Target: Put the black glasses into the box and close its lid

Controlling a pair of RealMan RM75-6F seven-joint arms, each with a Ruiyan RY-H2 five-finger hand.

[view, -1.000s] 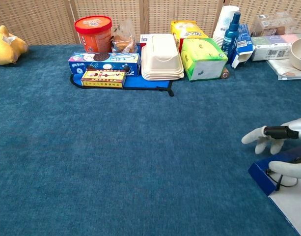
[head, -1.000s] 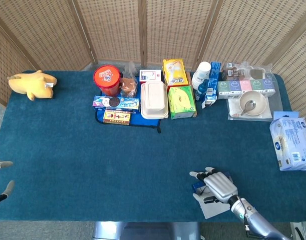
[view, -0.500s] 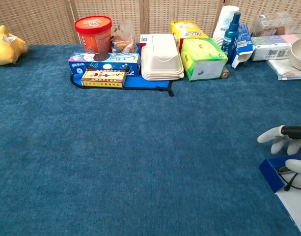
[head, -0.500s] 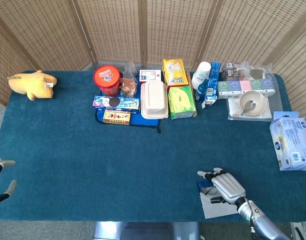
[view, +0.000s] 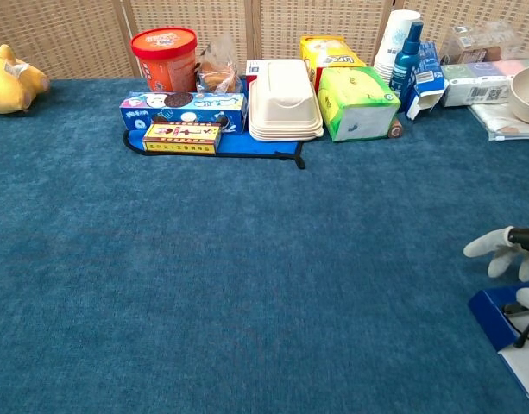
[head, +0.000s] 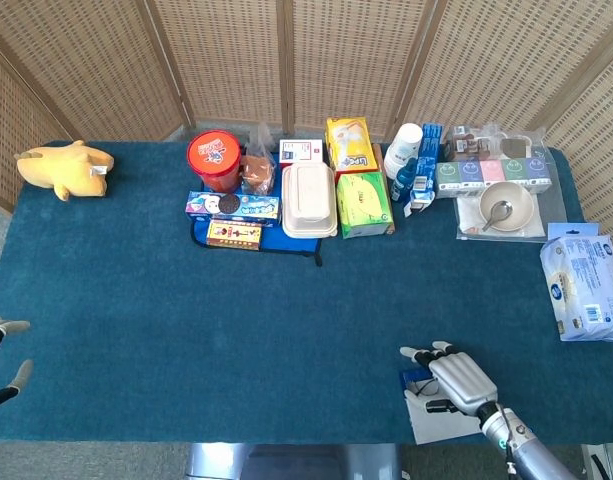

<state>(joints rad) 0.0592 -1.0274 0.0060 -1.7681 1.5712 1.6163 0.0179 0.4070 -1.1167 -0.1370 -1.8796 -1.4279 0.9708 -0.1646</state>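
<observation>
The blue surface [head: 186, 330] spread wide, a row of clutter along its far edge, and all the action sat at the near right corner. There the box [head: 433, 415] lay open, its white lid flap flat on the cloth toward the edge and its blue body just beyond. The right hand [head: 454, 378] hung over that blue body, palm down, fingers stretched forward and a little apart, holding the box, which moved along with it. Under it, thin black lines showed in the box: those read as the glasses [view: 516, 312], apparently already in, though most of them was hidden. So placing looked done and sliding the box to the right was the step in hand. The next move called for the fingers to keep sliding the box that way. The left hand [head: 3, 362] waited at the near left edge, fingers apart, empty.
</observation>
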